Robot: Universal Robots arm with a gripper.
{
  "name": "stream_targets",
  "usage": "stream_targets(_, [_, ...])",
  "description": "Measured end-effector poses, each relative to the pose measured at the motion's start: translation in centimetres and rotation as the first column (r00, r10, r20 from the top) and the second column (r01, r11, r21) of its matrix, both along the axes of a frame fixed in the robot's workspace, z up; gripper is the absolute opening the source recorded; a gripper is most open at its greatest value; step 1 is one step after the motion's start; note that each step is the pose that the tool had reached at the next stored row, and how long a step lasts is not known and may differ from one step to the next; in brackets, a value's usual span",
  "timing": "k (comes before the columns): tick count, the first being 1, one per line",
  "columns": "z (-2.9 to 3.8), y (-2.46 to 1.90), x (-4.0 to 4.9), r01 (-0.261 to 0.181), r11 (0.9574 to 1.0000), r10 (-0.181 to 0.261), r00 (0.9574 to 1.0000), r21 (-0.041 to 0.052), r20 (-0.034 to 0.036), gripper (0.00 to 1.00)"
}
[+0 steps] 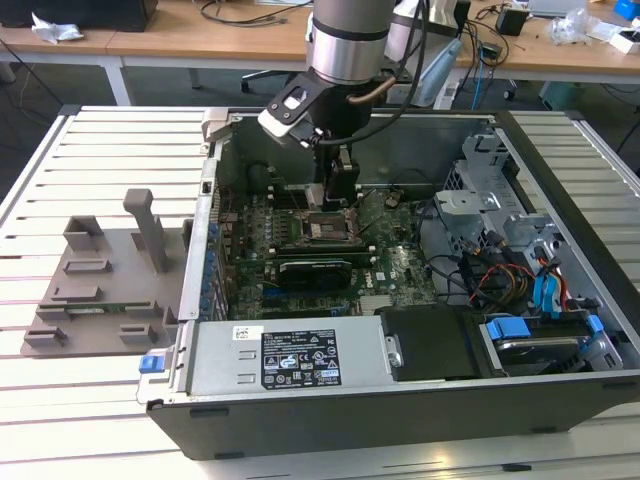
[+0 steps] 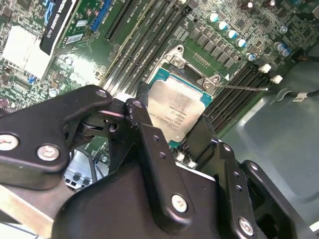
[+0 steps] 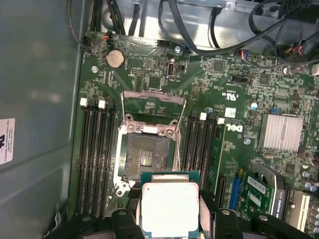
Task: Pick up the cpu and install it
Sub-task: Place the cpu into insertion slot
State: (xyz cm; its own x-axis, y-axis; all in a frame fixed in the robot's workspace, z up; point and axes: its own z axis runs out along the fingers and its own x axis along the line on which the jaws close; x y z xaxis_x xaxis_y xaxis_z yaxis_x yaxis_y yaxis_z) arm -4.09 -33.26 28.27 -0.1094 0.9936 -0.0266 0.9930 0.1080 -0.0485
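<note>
Left of the socket (image 1: 328,230), outside the case, stands the grey tray (image 1: 100,290). Directly above the socket, the gripper (image 1: 338,198) clamps the cpu (image 3: 169,206) by its edges, not yet seated. Risk: a tilted or offset descent could bend the socket contacts or strike the raised retention frame (image 3: 149,129).

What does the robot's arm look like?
The arm is a fat round tube, silver-grey and black. Black cables loop beside it. The tool is black, made of jointed bars with shiny silver screws.
</note>
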Motion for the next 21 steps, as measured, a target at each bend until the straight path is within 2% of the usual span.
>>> stream_targets(3, [-0.01, 0.00, 0.00, 0.021, 0.9998, -0.021, 0.9998, -0.0001, 0.0000, 0.55])
stream_targets(8, [-0.01, 0.00, 0.00, 0.022, 0.9998, -0.022, 0.9998, 0.0001, 0.0003, 0.55])
stream_targets(10, [-0.03, -0.01, 0.00, 0.022, 0.9998, -0.022, 0.9994, 0.0005, 0.0266, 0.55])
stream_targets(12, [-0.04, 0.00, -0.01, 0.022, 0.9998, -0.022, 0.9986, 0.0011, 0.0488, 0.55])
stream_targets(13, [-0.05, 0.00, -0.01, 0.022, 0.9998, -0.022, 0.9985, 0.0012, 0.0511, 0.55])
stream_targets(21, [-0.14, 0.00, -0.01, 0.022, 0.9998, -0.022, 0.9984, 0.0011, 0.0513, 0.55])
